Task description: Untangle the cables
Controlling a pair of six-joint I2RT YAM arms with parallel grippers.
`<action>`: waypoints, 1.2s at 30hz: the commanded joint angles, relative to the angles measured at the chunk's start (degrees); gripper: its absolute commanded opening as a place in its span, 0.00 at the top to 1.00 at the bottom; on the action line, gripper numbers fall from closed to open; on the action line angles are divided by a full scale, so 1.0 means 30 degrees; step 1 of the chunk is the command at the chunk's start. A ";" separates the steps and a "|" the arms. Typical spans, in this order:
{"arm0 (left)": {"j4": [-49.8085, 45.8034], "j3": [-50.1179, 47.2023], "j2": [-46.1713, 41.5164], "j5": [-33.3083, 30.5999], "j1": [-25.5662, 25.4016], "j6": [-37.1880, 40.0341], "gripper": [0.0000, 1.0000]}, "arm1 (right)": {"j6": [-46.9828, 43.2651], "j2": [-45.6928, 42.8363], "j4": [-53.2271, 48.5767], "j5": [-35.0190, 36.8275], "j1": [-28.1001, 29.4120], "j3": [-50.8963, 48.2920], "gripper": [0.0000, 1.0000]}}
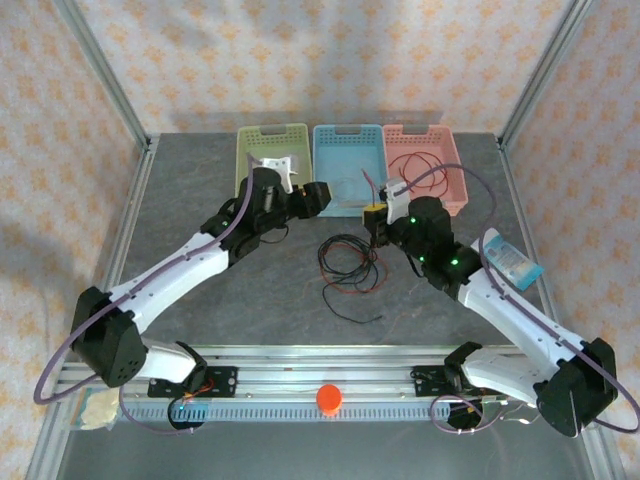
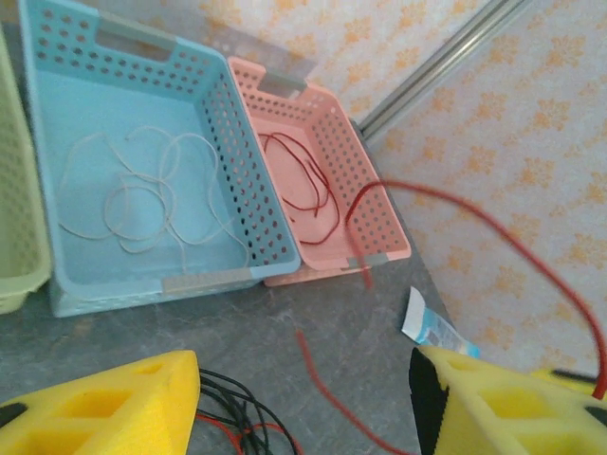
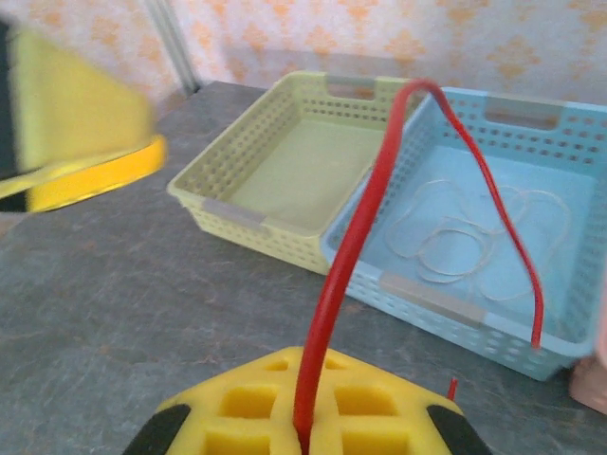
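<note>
Here, the right gripper [image 3: 303, 431] clamps a red cable [image 3: 353, 237]; the left gripper [image 2: 305, 389] gapes, the blue basket [image 1: 348, 130] at twelve o'clock.

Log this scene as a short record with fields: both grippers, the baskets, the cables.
left gripper: yellow foam fingers apart, nothing between them
right gripper: fingers shut on thin red cable, which arches up from them
blue plastic basket: holds loose whitish cable
pink plastic basket: holds red cable coil
yellow-green plastic basket: nothing seen inside
grey table: black and red cables tangled in front of the baskets
</note>
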 commanded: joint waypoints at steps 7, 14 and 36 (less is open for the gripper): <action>0.1483 -0.0089 -0.0442 -0.2077 0.0195 0.1939 0.38 | -0.0104 0.1912 -0.4906 0.5920 -0.0120 0.5299 1.00; 0.2010 0.2390 0.2282 -0.2348 0.0195 0.2769 0.39 | -0.0611 0.4992 -0.5021 0.6604 -0.2054 0.7992 1.00; 0.2884 1.0311 1.1675 -0.0210 0.0195 0.2958 0.39 | 0.1110 1.3469 -0.4531 0.5229 -0.7476 1.4656 1.00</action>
